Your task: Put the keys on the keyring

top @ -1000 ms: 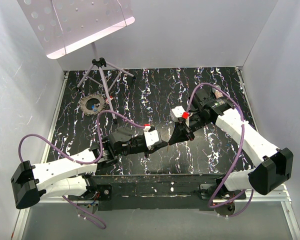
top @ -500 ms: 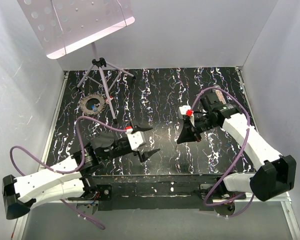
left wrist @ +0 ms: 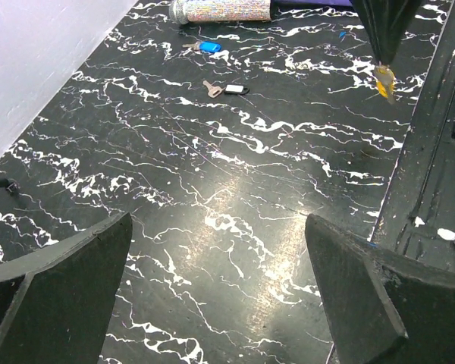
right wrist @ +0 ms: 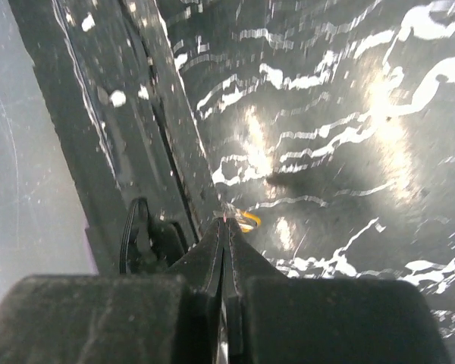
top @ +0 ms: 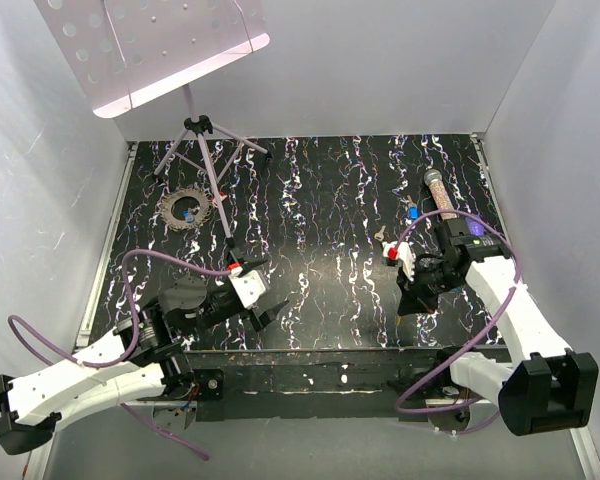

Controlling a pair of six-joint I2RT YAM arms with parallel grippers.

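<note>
The left pincer (top: 265, 293) hangs high over the near left part of the black, white-veined tabletop (top: 320, 190). Its jaws are spread wide with nothing between them. In the left wrist view only its two dark fingers (left wrist: 61, 292) show, cut off by the bottom corners.

To the right, near the front edge, the right pincer (top: 405, 306) points steeply down with its jaws pressed together. A yellow-orange key (left wrist: 384, 80) is nipped at the very tip. Only a small bright sliver sticks out past the fingers, so its blade and shape cannot be made out. From overhead it is only a tiny sliver, and the right wrist view shows it as a yellow curl just above the tabletop.

Further back on the right lie two more keys, apart from each other. The silver key (top: 380, 236) has a dark piece touching it, too tiny to tell whether that is a head or a ring. A little farther off is the blue-headed key (top: 412, 212).

Just beyond it lies a clear tube of pale beads (top: 439, 195), its near end passing behind the right arm.

Far left, a toothed metal disc (top: 185, 208) lies flat. Behind it stands a tripod stand (top: 205, 130) carrying a perforated plate (top: 150, 40), whose top is cut off by the frame.
</note>
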